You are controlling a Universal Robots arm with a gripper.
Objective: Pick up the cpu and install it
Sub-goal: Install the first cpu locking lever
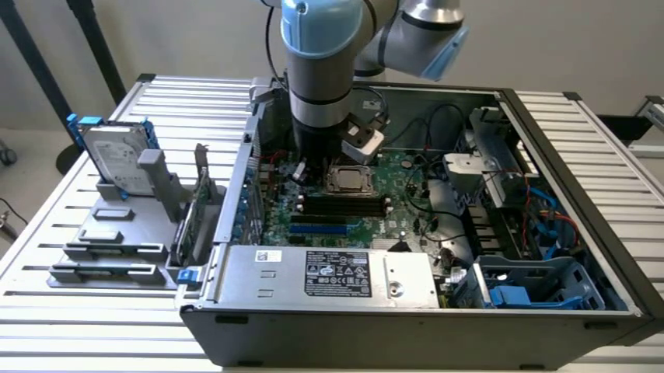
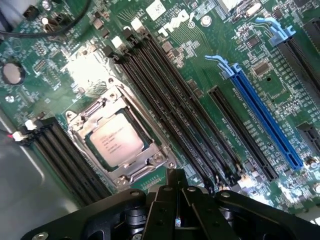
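Wrist view: square silver cpu (image 2: 116,143) seated in metal socket frame (image 2: 75,122); black end effector (image 2: 176,192) closed, empty.

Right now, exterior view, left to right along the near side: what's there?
Grey fixture rack → upright card beside the case wall → silver power supply with its black label → blue drive bracket → slatted table on the exterior view's right.

cpu (image 2: 115,141) (image 1: 347,179), small flat square chip with silver-grey top, seated level in metal-framed socket (image 2: 118,137) on green motherboard (image 2: 200,65)
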